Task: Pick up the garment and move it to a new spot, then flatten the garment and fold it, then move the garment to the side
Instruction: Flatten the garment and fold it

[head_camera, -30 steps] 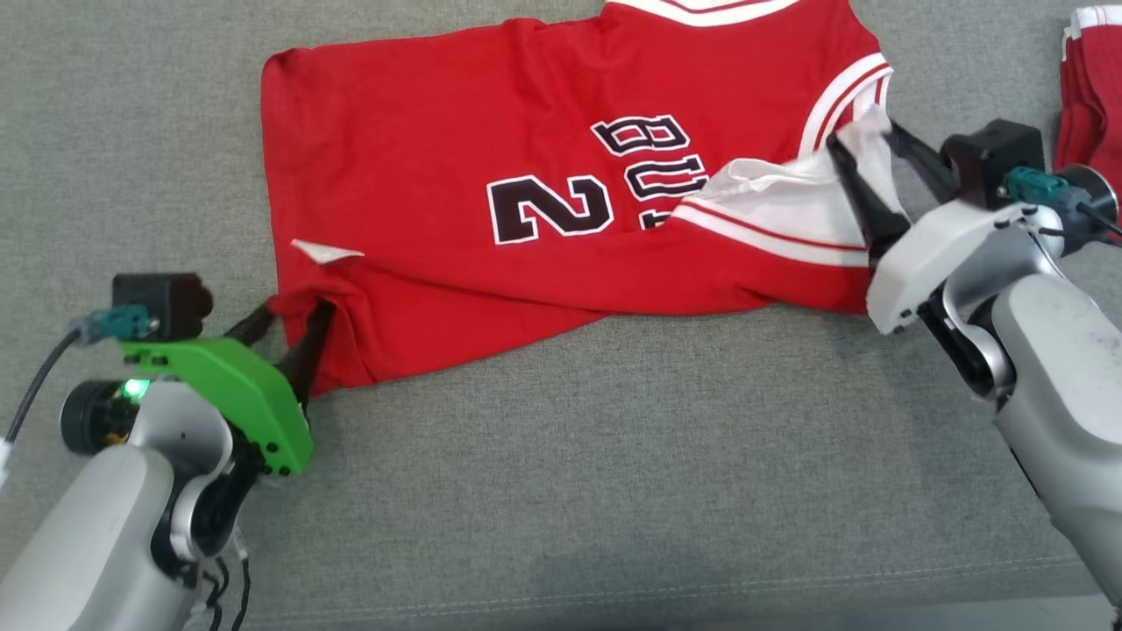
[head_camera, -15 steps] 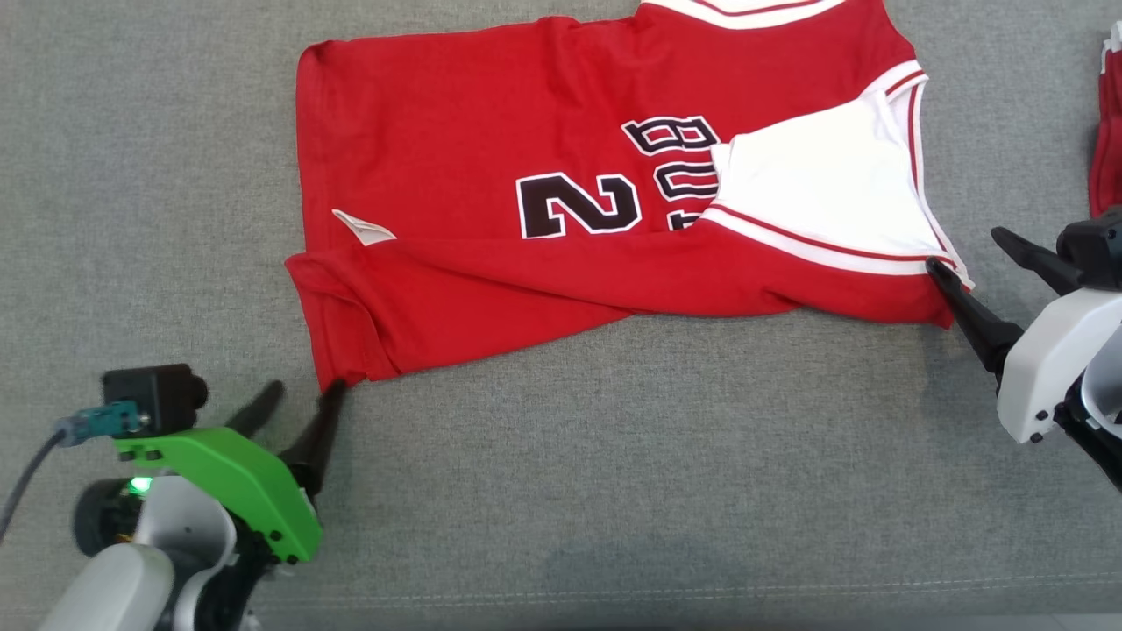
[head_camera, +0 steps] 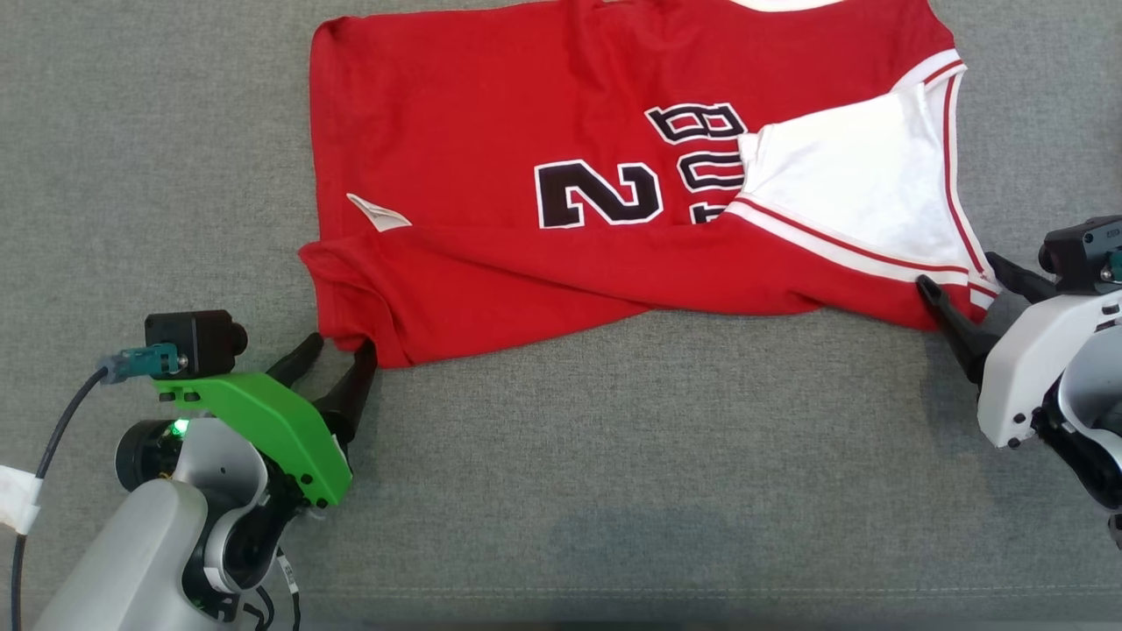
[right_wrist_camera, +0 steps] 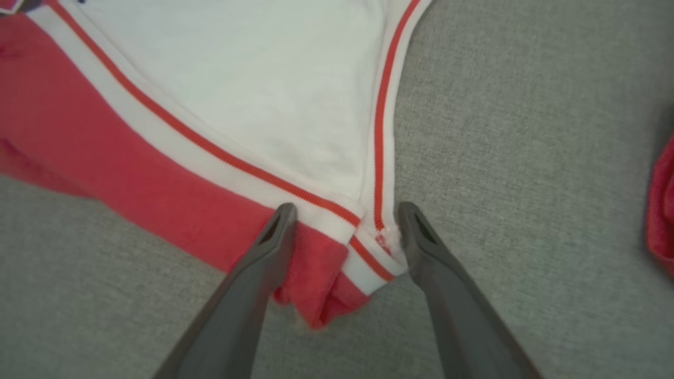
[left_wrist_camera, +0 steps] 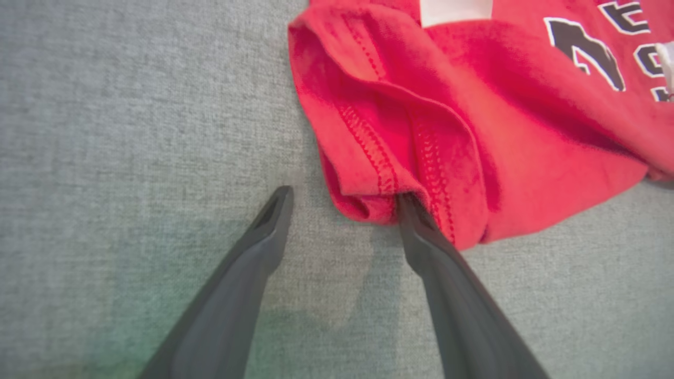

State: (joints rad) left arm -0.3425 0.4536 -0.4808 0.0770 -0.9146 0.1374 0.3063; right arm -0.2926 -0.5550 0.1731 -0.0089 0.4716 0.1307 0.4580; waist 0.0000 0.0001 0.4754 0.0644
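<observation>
**First fold laid**

The red jersey lies spread on the grey fabric worktop, its near edge folded over. My left pincer and right pincer both stand open at its near corners, gripping nothing. I judge that further folding and the move aside remain.

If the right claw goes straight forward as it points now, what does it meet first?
Likely the jersey: its white-trimmed corner lies within the spread of the open right claw; height above it is unclear.

Green-cased left pincer, white-cased right pincer, dark fingers, pale grey forearms, teal plugs
</observation>
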